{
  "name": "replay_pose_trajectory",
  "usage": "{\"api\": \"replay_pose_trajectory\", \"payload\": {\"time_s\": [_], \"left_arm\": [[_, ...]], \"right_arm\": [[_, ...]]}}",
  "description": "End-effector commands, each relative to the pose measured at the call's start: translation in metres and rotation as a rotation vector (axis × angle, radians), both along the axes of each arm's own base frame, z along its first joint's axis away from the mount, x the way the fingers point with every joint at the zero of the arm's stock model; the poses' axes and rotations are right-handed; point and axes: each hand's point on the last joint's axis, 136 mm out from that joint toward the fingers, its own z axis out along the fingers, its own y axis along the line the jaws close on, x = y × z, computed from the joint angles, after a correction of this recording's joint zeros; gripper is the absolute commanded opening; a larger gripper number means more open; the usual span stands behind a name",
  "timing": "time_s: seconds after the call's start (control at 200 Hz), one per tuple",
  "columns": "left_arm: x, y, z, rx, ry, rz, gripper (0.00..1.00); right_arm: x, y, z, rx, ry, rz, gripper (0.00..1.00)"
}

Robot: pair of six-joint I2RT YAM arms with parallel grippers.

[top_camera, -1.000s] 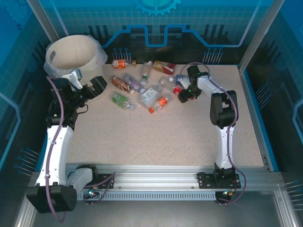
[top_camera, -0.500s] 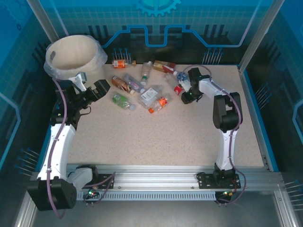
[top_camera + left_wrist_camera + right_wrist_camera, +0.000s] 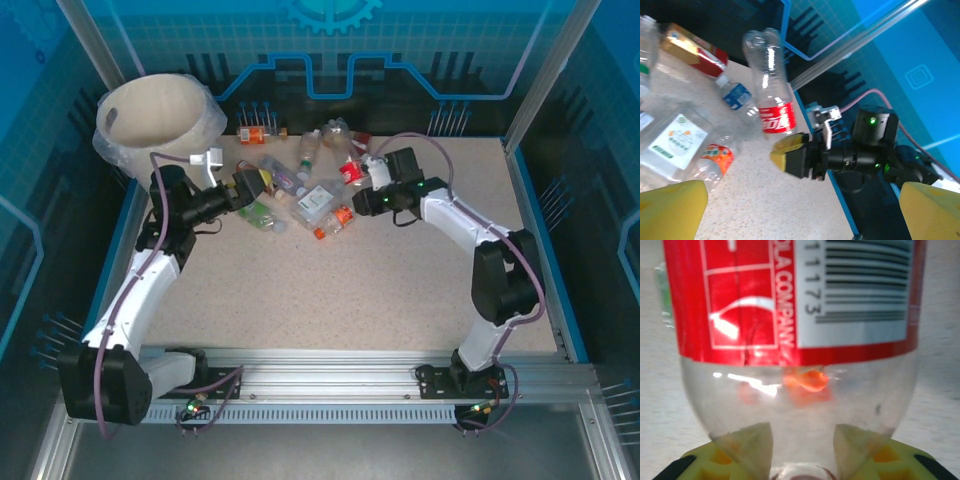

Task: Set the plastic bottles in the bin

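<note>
My right gripper [image 3: 364,180] [image 3: 800,462] is shut on a clear plastic bottle with a red label [image 3: 349,170] [image 3: 790,300], gripping its neck end. In the left wrist view that bottle [image 3: 771,90] rises off the table above the right gripper's yellow pads [image 3: 790,156]. My left gripper [image 3: 252,188] [image 3: 800,215] is wide open over the left of the bottle pile, holding nothing. Several other bottles lie flat: green-labelled [image 3: 258,212], white-labelled [image 3: 312,200] [image 3: 677,141], orange-labelled [image 3: 340,217] [image 3: 715,157], blue-labelled [image 3: 737,97]. The cream bin [image 3: 150,120] stands at the far left corner.
More bottles lie along the back wall, an orange one [image 3: 255,133] and a red-and-gold one [image 3: 690,50]. A blue rim [image 3: 530,220] edges the speckled table [image 3: 350,290]. The aluminium rail [image 3: 320,365] with both arm bases runs along the near edge.
The right gripper has shut on the red-labelled bottle and carried it up and to the left. The left arm has swung from beside the bin towards the bottle pile, still open.
</note>
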Motion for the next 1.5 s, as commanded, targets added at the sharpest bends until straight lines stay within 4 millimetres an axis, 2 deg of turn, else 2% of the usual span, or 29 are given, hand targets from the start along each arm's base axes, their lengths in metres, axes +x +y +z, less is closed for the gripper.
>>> {"api": "replay_pose_trajectory", "payload": {"time_s": [0.0, 0.105, 0.21, 0.405, 0.54, 0.635, 0.72, 0.885, 0.98, 1.095, 1.281, 1.391, 1.461, 1.496], "left_arm": [[0.004, -0.014, 0.004, -0.035, -0.037, -0.046, 0.99], [0.016, -0.014, -0.011, -0.026, 0.003, -0.008, 0.99], [0.034, -0.003, -0.029, -0.002, 0.051, 0.096, 0.99], [0.056, 0.007, -0.053, 0.028, 0.13, 0.174, 0.99], [0.063, -0.003, -0.045, -0.026, 0.09, 0.125, 0.99], [0.071, -0.003, -0.048, -0.022, 0.096, 0.128, 0.98], [0.076, -0.005, -0.046, -0.025, 0.082, 0.122, 0.92], [0.073, -0.014, -0.033, -0.079, 0.024, 0.059, 0.63], [0.071, -0.014, -0.03, -0.084, 0.007, 0.054, 0.53], [0.071, -0.014, -0.027, -0.084, -0.005, 0.055, 0.49], [0.074, -0.004, -0.025, -0.06, -0.027, 0.119, 0.48], [0.081, 0.006, -0.019, 0.002, -0.038, 0.191, 0.47], [0.083, 0.014, -0.007, 0.049, -0.066, 0.235, 0.47], [0.083, 0.018, 0.001, 0.071, -0.092, 0.26, 0.47]], "right_arm": [[-0.019, 0.055, 0.015, 0.279, 0.074, 0.033, 0.28], [-0.044, 0.091, 0.022, 0.364, 0.111, 0.12, 0.28], [-0.064, 0.118, 0.033, 0.438, 0.145, 0.202, 0.29], [-0.094, 0.151, 0.046, 0.504, 0.203, 0.303, 0.29], [-0.109, 0.168, 0.052, 0.541, 0.227, 0.362, 0.29], [-0.119, 0.178, 0.055, 0.558, 0.239, 0.411, 0.29], [-0.123, 0.184, 0.055, 0.562, 0.247, 0.428, 0.3], [-0.123, 0.185, 0.055, 0.559, 0.245, 0.427, 0.31], [-0.123, 0.184, 0.055, 0.554, 0.24, 0.431, 0.32], [-0.121, 0.18, 0.056, 0.531, 0.217, 0.421, 0.41], [-0.109, 0.162, 0.062, 0.486, 0.121, 0.355, 0.72], [-0.1, 0.15, 0.073, 0.457, 0.017, 0.316, 0.81], [-0.091, 0.141, 0.082, 0.435, -0.047, 0.278, 0.86], [-0.086, 0.136, 0.086, 0.428, -0.07, 0.261, 0.98]]}}
